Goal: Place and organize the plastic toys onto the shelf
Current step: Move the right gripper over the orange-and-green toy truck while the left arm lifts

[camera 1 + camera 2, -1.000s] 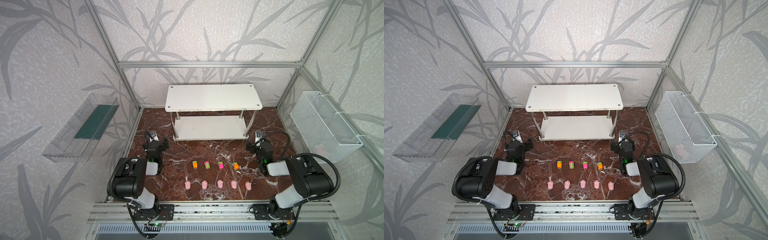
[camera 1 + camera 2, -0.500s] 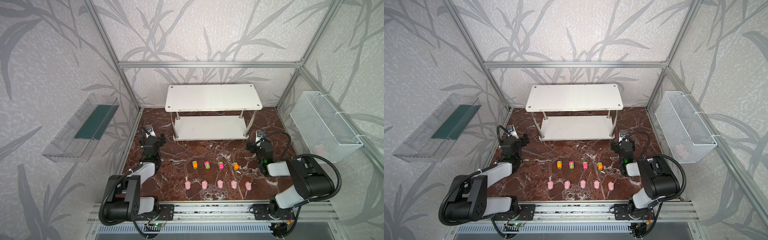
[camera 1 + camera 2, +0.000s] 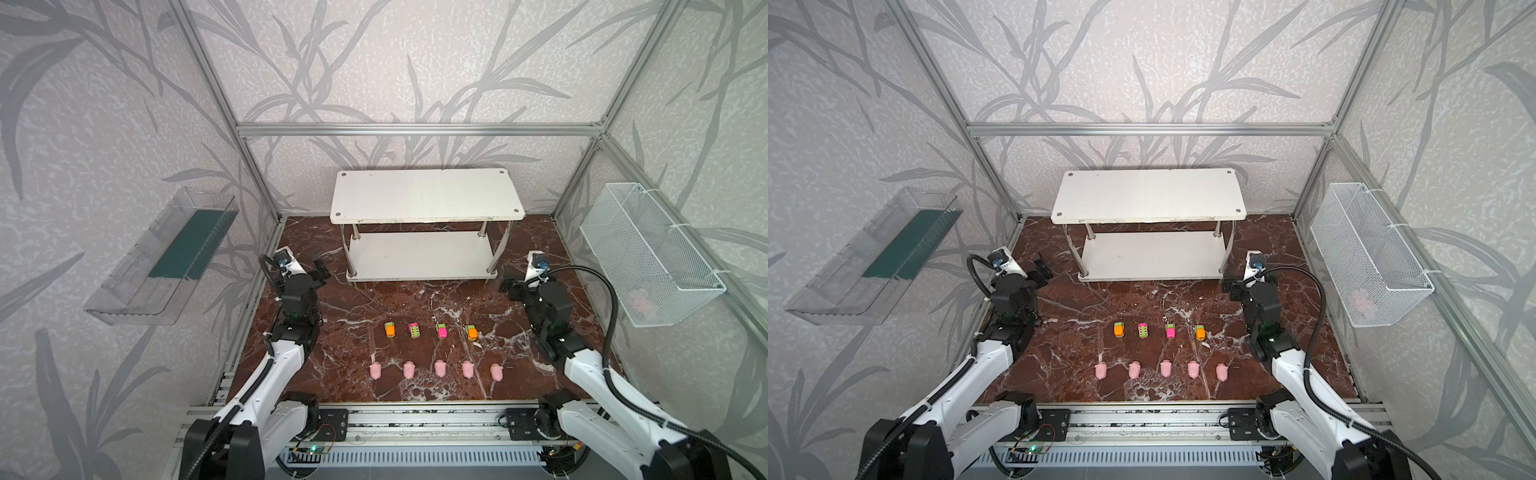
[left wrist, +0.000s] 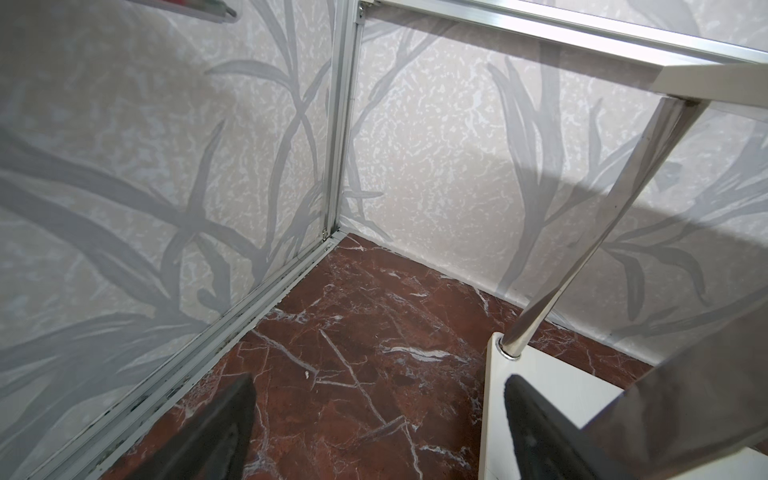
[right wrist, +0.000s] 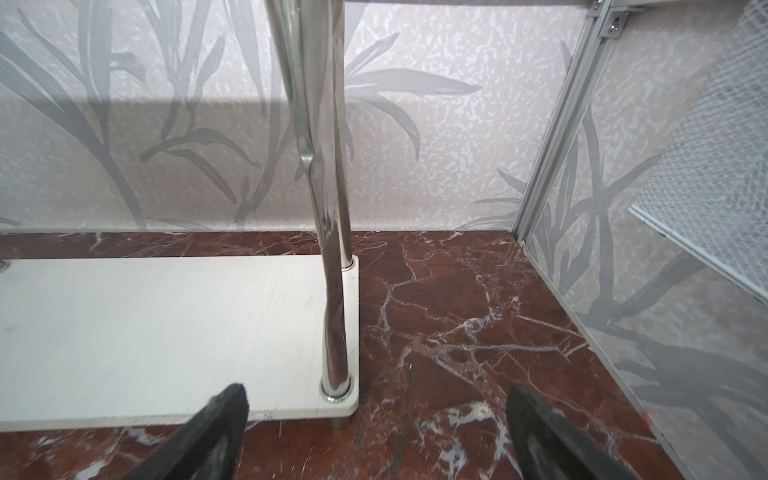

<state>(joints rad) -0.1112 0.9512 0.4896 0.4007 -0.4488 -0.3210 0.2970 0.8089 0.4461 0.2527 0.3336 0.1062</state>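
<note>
Left fingers [image 4: 216, 432] and right fingers [image 5: 208, 436] are seen apart, nothing held; only the tips are shown, the rest is cut off. Five pigs [image 3: 439, 368] and four cars [image 3: 441, 331] are lined up on the table [image 3: 353, 299], in front of the shelf [image 3: 424, 195]. A pink item [image 3: 640, 300] in the wire basket [image 3: 648, 257] is blurred by mesh and cannot be identified.

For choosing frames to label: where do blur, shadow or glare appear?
In both top views the pale-pink plastic pigs are sharp; in the left wrist view the black gripper fingers are blurred and the white two-tier shelf shadows the wall; in the right wrist view the chrome post shows warped reflections.
</note>
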